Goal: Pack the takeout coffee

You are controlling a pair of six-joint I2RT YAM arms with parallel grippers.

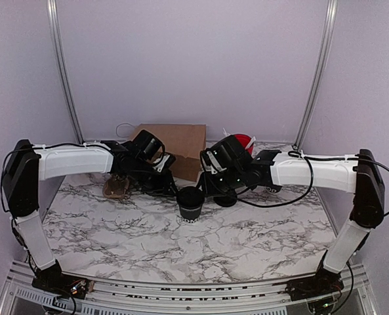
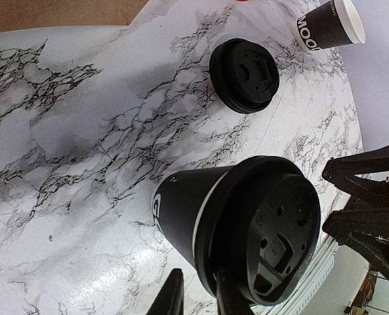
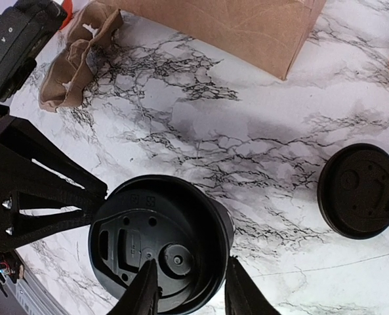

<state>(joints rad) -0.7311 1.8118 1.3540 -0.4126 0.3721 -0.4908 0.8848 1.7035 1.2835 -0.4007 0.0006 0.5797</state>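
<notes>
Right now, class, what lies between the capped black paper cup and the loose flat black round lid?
Nothing: only bare marble table separates the capped black paper cup from the loose flat black round lid. Both wrist views show it.

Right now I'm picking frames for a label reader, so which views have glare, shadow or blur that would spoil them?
Top external: dim, even light; the lidded black cup is small, its lettering unreadable. Left wrist: glare on the marble table at lower left, soft shadows farther up, the lid sharp. Right wrist: soft shadows across the marble, no strong glare.
</notes>
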